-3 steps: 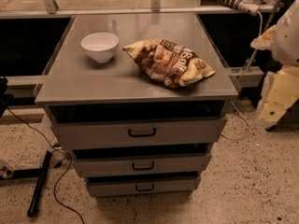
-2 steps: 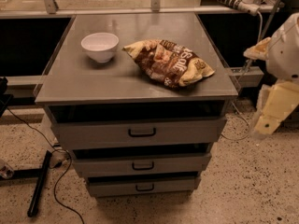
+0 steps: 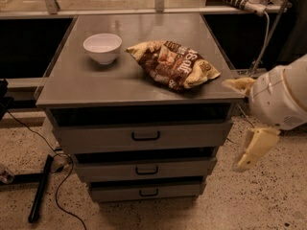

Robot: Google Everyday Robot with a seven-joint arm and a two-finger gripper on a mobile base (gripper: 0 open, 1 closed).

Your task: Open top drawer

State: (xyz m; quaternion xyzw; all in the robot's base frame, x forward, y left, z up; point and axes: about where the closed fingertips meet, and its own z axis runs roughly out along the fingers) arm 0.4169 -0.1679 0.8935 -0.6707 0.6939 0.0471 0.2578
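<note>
The top drawer [image 3: 96,139] is the uppermost and widest of three grey fronts, directly under the dark gap below the cabinet top [image 3: 96,87]. Its small black loop handle [image 3: 145,136] sits centred on the flat front, well to the left of the fingers. The drawer's right end comes close to the space between them.

The gripper [image 3: 233,124] hangs off the cabinet's right side. Its two pale yellowish fingers are spread wide apart with nothing between them. The upper finger [image 3: 238,84] lies at the height of the cabinet top's right corner, and whether it touches that edge cannot be told. The lower finger [image 3: 253,150] points down and to the left, at about the level of the drawer below. Neither finger is on the handle. The white rounded arm body [image 3: 280,97] is behind them, to the right.

Under the top drawer, lower than the upper finger and left of the lower one, come the mid-width drawer [image 3: 105,170] and the narrowest drawer [image 3: 115,192], each with its own black handle.

On the cabinet top, up and left of the fingers, a brown and yellow snack bag [image 3: 172,63] lies near the right edge. A white bowl [image 3: 102,47] stands farther left, apart from the bag.

A black bar [image 3: 40,189] and a dark cable [image 3: 61,198] lie on the speckled floor [image 3: 268,200], far to the left of the fingers.
</note>
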